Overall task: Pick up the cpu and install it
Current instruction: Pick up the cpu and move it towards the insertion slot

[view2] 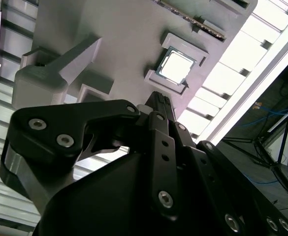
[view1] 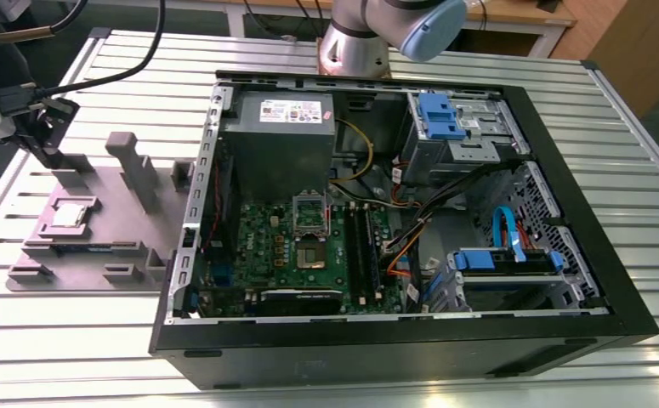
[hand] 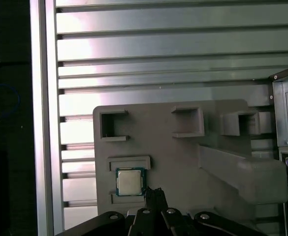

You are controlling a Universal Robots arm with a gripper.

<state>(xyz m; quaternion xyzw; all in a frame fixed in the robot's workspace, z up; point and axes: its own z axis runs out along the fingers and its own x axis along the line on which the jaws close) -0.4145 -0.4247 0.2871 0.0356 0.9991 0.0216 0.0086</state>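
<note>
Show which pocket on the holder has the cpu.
The pocket nearest the gripper: the cpu lies flat in it; the three open pockets beyond look bare.

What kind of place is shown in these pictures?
Most likely a robotics lab bench for computer assembly trials. A robot arm stands at a slotted aluminium table that carries an open desktop computer case, and a grey fixture plate holds the cpu.

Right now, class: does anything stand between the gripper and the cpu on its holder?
Nothing visible does. The cpu lies uncovered in its recess on the grey fixture. In both wrist views the gripper hangs close beside the cpu, apart from it, with no object between them.
</note>
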